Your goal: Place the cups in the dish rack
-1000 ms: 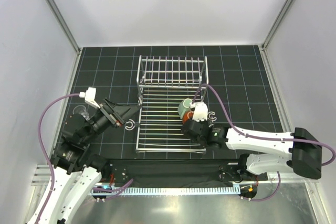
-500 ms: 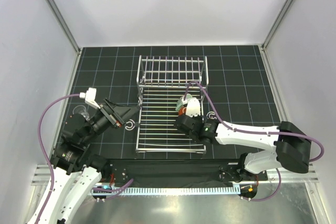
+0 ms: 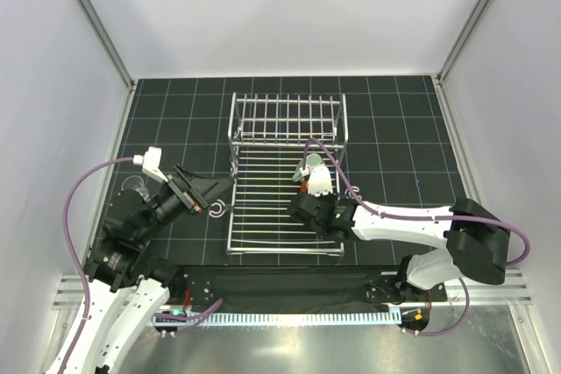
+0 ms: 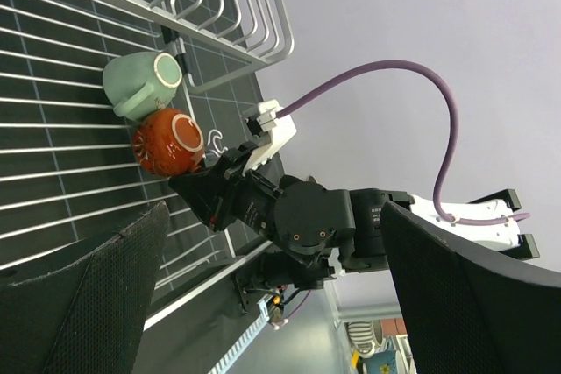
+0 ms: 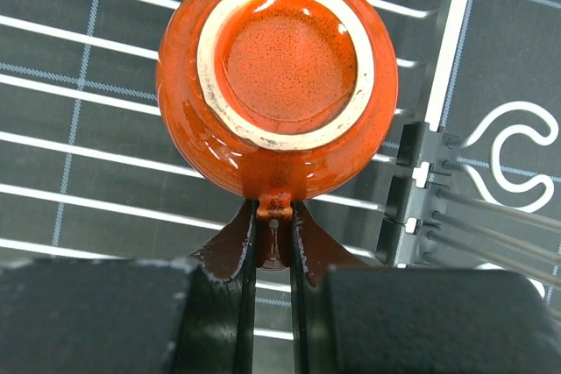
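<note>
Pinching the handle of the orange mug (image 5: 276,76) in the right gripper (image 5: 273,216), jaws narrowed onto that thin loop with nothing else between them. Holding it upside down over the right half of the rack (image 3: 263,216), pale foot ring facing the wrist camera, mouth towards the rods, mouth-to-foot axis roughly upright and across the fingers' line. Sitting straight ahead of the jaws, handle nearest, body beyond, touching or all but touching the mint mug (image 4: 140,85) on its far side; not possible to tell whether resting on the rods or hanging just above. Judging the next move as a short lowering and release, taking care not to nudge the mint mug. Hovering the left gripper (image 3: 219,192) beside the rack's left edge, jaws wide and holding nothing, near a white hook (image 3: 217,208), with the glass (image 3: 133,186) behind that arm and well apart from the right gripper.
</note>
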Available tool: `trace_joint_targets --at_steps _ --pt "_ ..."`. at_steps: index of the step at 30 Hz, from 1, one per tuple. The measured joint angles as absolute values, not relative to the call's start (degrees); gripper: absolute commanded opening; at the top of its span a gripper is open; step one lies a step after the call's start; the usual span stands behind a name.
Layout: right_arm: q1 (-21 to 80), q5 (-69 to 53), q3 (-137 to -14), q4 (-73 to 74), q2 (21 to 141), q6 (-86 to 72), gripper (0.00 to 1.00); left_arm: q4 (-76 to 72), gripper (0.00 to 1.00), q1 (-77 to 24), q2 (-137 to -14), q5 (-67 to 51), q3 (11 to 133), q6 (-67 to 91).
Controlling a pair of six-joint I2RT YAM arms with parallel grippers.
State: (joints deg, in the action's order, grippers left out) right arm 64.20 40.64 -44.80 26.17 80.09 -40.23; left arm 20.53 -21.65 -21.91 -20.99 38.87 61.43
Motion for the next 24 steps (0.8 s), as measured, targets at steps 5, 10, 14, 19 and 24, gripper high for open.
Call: trace_joint_targets --at_steps 5,10,14,19,24 --pt "64.2 41.7 -44.8 26.0 80.6 -40.1 0.15 21.6 1.00 -21.6 -22.0 -20.6 39.1 61.2" --pt "64.2 41.9 -44.9 25.9 80.8 -39.7 0.33 27.5 1.00 -21.6 -23.8 -17.4 42.3 59.8" --pt "64.2 41.8 -44.9 26.0 80.7 -39.4 0.42 33.3 1.00 -21.6 -25.7 -13.6 46.3 57.5" --pt "64.1 40.7 -44.6 25.9 78.3 -38.9 0.52 41.9 1.00 -21.6 -26.5 -7.5 50.7 54.1" --pt "64.1 38.6 -42.3 25.8 71.0 -38.6 0.55 50.1 1.00 -21.6 -27.7 -0.6 53.8 50.5"
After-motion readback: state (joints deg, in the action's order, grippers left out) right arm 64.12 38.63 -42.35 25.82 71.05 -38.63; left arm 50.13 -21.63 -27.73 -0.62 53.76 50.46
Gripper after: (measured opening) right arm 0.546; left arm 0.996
